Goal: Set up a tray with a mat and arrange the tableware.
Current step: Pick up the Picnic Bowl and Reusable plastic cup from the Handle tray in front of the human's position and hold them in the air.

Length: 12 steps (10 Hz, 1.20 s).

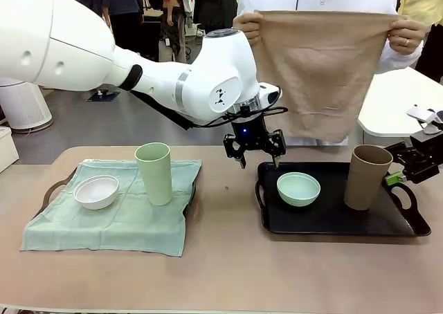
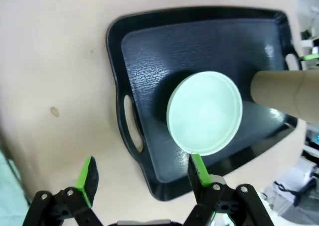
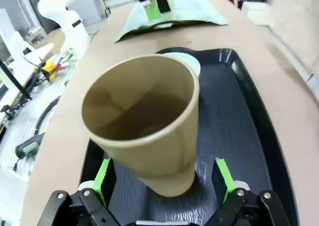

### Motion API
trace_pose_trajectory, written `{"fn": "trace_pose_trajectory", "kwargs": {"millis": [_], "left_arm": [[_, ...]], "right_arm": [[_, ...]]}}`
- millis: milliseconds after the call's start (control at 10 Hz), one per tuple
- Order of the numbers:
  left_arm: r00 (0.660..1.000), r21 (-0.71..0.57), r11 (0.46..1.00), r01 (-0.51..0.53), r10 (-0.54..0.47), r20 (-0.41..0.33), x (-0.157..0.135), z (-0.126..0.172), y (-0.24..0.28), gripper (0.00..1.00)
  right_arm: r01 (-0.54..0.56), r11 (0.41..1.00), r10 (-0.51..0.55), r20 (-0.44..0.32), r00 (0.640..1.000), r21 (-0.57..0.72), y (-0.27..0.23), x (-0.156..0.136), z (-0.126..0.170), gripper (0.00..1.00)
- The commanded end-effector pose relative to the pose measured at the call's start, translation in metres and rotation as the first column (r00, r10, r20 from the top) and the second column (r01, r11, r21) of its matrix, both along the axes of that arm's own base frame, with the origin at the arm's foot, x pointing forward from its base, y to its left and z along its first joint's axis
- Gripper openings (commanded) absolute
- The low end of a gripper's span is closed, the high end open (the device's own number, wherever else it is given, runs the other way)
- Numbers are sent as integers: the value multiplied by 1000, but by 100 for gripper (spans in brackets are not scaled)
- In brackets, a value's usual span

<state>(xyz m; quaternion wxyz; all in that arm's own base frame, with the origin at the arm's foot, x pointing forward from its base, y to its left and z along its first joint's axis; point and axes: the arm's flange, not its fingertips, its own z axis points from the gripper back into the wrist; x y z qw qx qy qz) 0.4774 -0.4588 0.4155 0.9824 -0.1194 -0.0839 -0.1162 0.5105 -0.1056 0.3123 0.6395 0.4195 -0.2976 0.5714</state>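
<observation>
A black tray (image 1: 332,217) lies at the right, bare of any mat, with a mint green bowl (image 1: 298,189) and a tan-brown tumbler (image 1: 367,177) standing on it. My left gripper (image 1: 259,160) hangs open and empty above the tray's left end; in the left wrist view the left gripper (image 2: 144,178) is over the tray's handle, just beside the bowl (image 2: 205,111). My right gripper (image 3: 163,178) is open, one finger on each side of the tumbler's (image 3: 149,131) base, apart from it. Across the table a person holds up a tan mat (image 1: 322,72) with both hands.
A second tray at the left carries a green mat (image 1: 118,220), a white bowl (image 1: 96,191) and a pale green tumbler (image 1: 154,173). Bare tabletop (image 1: 221,259) runs between and in front of the trays. A white side table (image 1: 401,99) stands at the back right.
</observation>
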Motion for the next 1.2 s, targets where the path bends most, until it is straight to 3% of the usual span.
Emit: {"fn": "trace_pose_trajectory", "kwargs": {"millis": [0,500,1100], "left_arm": [[999,45,998,-41,40,6,7,-2,-12,93],[997,61,996,-58,61,-47,20,-23,-32,93],[996,91,994,-62,67,-55,29,-61,-58,93]], "right_arm": [[-23,1000,23,12,1000,-11,13,-7,-7,100],[-50,999,50,-4,999,-19,27,-14,-17,100],[-54,998,53,-23,998,-36,37,-3,-29,100]]}}
